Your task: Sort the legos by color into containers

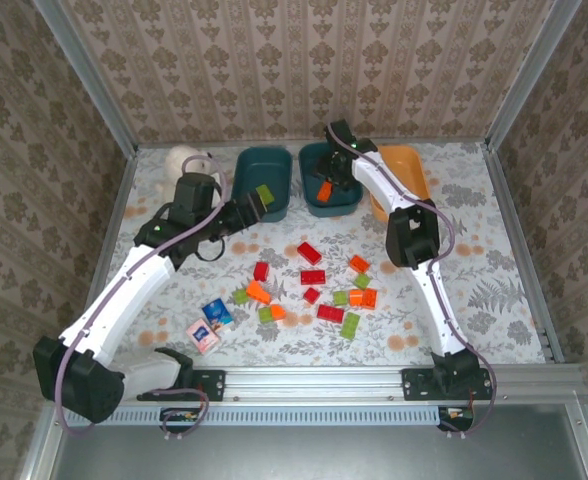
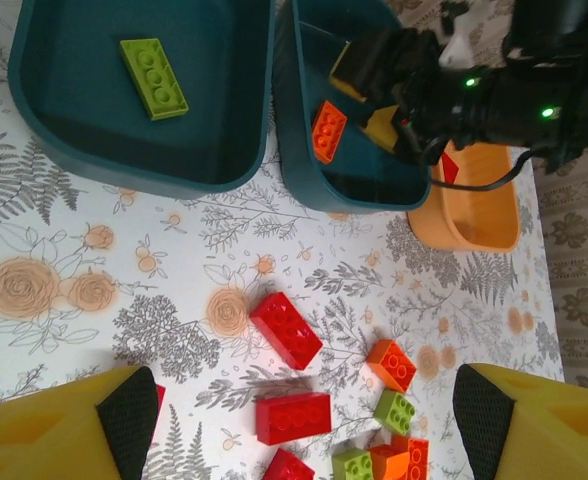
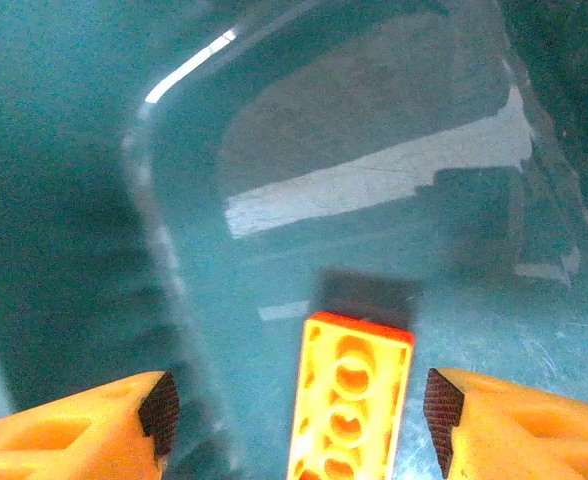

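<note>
The right gripper point(image 3: 299, 405) is seen with its jaws parted. A gap is left on each side of a small orange rectangular plastic brick point(image 3: 350, 395), which is upright between them. The brick's hollow underside, with its round tubes, is turned to the wrist camera. This brick is inside the middle dark teal rounded-rectangle plastic tub point(image 1: 334, 208), at twelve o'clock on the table point(image 1: 494, 260); whether it rests on the tub floor cannot be told.

The left gripper point(image 2: 304, 405) is held wide open with nothing between its yellow fingers point(image 2: 64, 435). It is placed just at six o'clock of the left tub.

Three tubs are counted in a row at the far edge. The second dark teal tub point(image 1: 242, 175) is at nine o'clock of the middle one, and one orange tub point(image 1: 410, 165) is at three o'clock of it. One light green studded brick point(image 1: 265, 193) lies flat in the left teal tub. A red piece point(image 2: 450, 167) is glimpsed in the orange tub.

About fourteen loose bricks are scattered at the table's centre: roughly five red point(image 1: 309, 253), four orange point(image 1: 359, 264) and five light green point(image 1: 350, 325).

Two small printed cartons are found at seven o'clock, one blue point(image 1: 217, 315) and one pink point(image 1: 202, 335). One white plush bear point(image 1: 184, 160) lies at eleven o'clock.
</note>
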Controlling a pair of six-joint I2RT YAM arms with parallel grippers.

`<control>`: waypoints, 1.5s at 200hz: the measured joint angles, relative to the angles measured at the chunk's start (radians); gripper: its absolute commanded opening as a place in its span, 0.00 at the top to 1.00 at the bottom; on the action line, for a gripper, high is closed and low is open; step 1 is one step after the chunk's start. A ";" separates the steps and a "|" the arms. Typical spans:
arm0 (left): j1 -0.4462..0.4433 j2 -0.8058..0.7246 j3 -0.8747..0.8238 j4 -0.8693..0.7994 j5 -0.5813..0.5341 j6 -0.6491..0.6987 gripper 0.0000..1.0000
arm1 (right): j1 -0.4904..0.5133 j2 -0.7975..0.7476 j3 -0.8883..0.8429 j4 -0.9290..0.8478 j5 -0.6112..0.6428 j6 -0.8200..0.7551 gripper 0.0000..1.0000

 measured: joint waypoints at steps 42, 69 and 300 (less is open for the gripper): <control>0.000 -0.069 -0.045 -0.077 -0.008 0.003 0.21 | 0.013 -0.242 -0.046 0.025 0.000 -0.052 0.34; 0.001 -0.101 -0.086 -0.157 -0.016 0.003 0.28 | 0.073 -0.548 -0.260 0.112 0.004 -0.111 0.35; -0.018 0.432 -0.121 -0.325 -0.120 -0.462 0.47 | 0.329 -1.342 -1.370 0.237 -0.132 -0.152 0.35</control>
